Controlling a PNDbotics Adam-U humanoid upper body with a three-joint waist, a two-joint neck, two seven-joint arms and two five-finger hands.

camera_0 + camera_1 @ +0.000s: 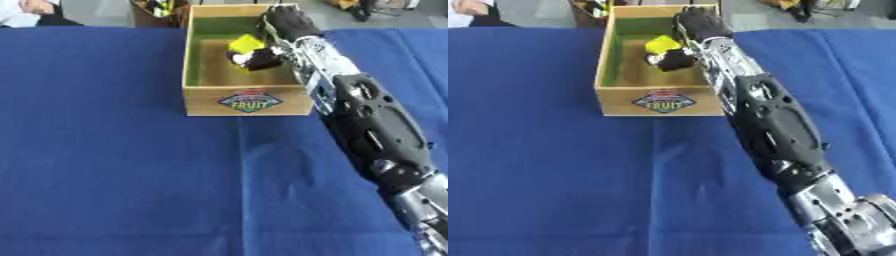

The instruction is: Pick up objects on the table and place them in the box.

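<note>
A desk (114,175) covered in deep blue cloth fills the near ground. From the lower right corner the robot's right arm (376,130), black with silver joints, stretches diagonally up and away across the cloth. Beyond the bare cloth stands an open wooden box (248,100) with a green inner lining and a colourful label reading "FRUIT" on its near wall. The arm passes along the box's right wall, and the right hand (289,22) hangs over the far right corner of the box, seen from its back; whether its fingers are spread or curled cannot be told. Inside the box, just left of the wrist, lies a yellow object (246,43), touching a black-and-white object (259,58) held in the right hand.
</note>
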